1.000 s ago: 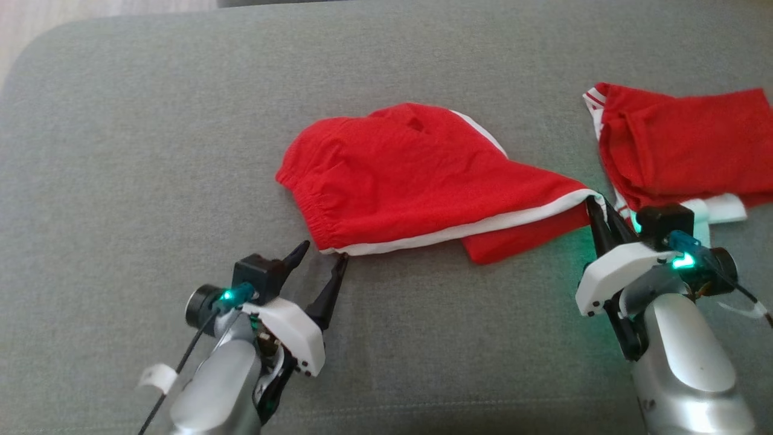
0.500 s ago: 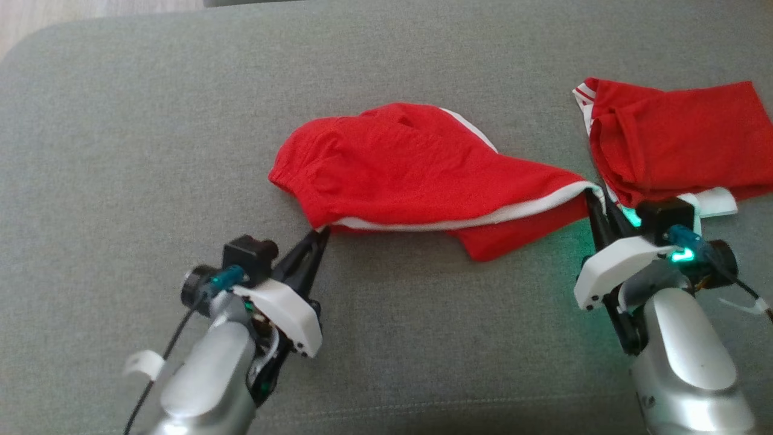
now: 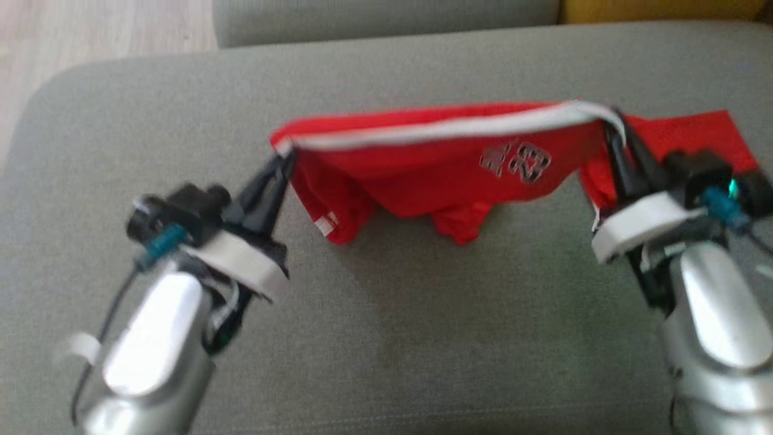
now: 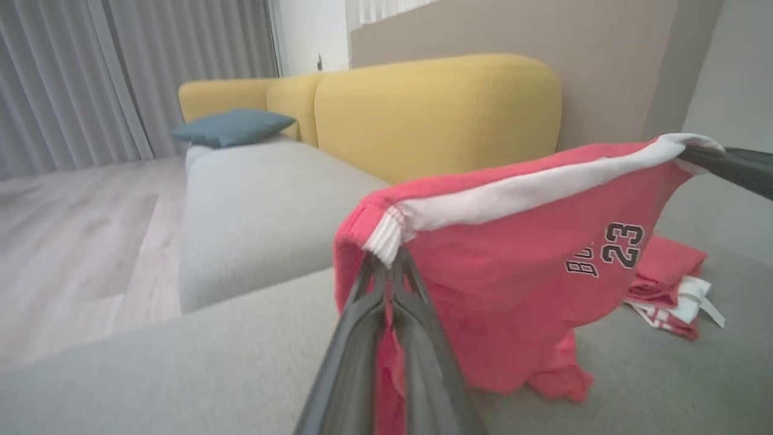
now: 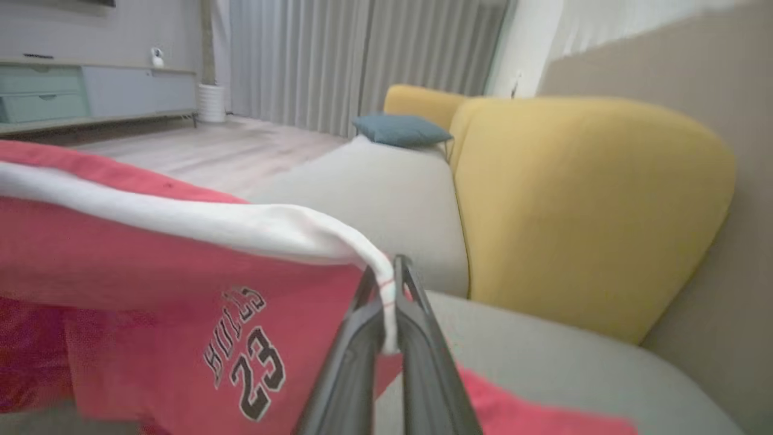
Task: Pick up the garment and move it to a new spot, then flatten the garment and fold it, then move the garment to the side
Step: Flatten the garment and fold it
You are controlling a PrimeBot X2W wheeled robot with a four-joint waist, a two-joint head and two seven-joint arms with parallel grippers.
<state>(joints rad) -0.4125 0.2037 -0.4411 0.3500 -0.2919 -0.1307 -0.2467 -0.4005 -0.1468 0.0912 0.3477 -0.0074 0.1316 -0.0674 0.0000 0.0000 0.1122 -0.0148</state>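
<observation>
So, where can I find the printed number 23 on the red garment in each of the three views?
Head view: the number 23 sits right of centre, on the hanging red garment.
Left wrist view: right of centre.
Right wrist view: lower left.
Shared landmark: the white band along the garment's top edge.

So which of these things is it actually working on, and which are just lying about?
In the job:
shorts, held at each end by the left gripper and right gripper.

Just lying about:
second garment, cushion, sofa back.
</observation>
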